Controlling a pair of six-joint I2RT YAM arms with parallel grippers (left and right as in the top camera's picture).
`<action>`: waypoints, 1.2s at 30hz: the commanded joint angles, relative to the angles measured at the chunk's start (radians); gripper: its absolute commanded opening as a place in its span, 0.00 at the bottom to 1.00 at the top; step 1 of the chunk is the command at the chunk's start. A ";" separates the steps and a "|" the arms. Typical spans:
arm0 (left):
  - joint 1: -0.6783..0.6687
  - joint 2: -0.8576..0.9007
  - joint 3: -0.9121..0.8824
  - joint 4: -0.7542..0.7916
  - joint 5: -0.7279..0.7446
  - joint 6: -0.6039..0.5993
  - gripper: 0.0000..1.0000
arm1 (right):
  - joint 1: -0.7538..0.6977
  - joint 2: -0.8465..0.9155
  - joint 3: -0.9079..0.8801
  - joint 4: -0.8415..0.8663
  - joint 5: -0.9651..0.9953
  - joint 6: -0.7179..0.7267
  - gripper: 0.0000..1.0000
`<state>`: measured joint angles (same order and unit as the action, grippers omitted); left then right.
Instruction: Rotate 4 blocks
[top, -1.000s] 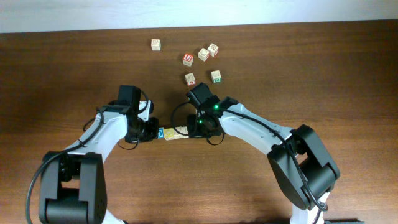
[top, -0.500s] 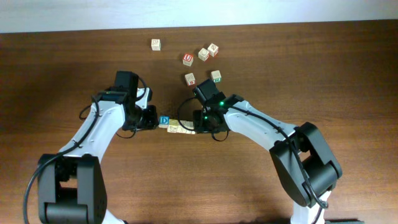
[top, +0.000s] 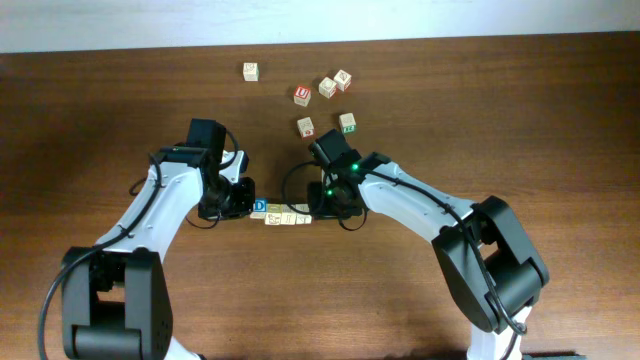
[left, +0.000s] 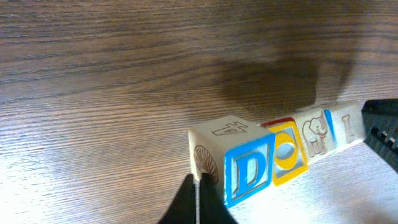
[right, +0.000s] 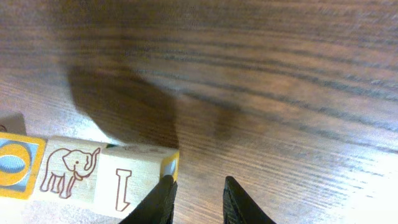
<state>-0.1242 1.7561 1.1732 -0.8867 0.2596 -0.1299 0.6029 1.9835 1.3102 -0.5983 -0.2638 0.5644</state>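
Left wrist: row of perhaps four blocks

Four blocks are held in a touching row above the table between left gripper and right gripper, six loose cubes farther back.

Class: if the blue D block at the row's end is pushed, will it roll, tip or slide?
The D block is a flat-faced cube, so it probably slides, not rolls. Wood grain suggests it is stiff. Touching the yellow block, it would likely shove that along.
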 joint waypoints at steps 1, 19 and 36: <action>-0.018 0.013 -0.019 0.003 0.030 0.004 0.00 | 0.032 0.002 0.019 0.007 -0.065 -0.006 0.27; -0.017 0.080 -0.080 0.033 0.027 0.005 0.22 | 0.032 0.002 0.019 0.000 -0.064 -0.006 0.27; -0.015 0.080 -0.053 0.081 -0.179 0.004 0.72 | 0.028 0.002 0.020 0.005 -0.038 -0.007 0.28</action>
<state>-0.1249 1.8271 1.0992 -0.8078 0.0429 -0.1349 0.6106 1.9835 1.3106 -0.6128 -0.2699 0.5648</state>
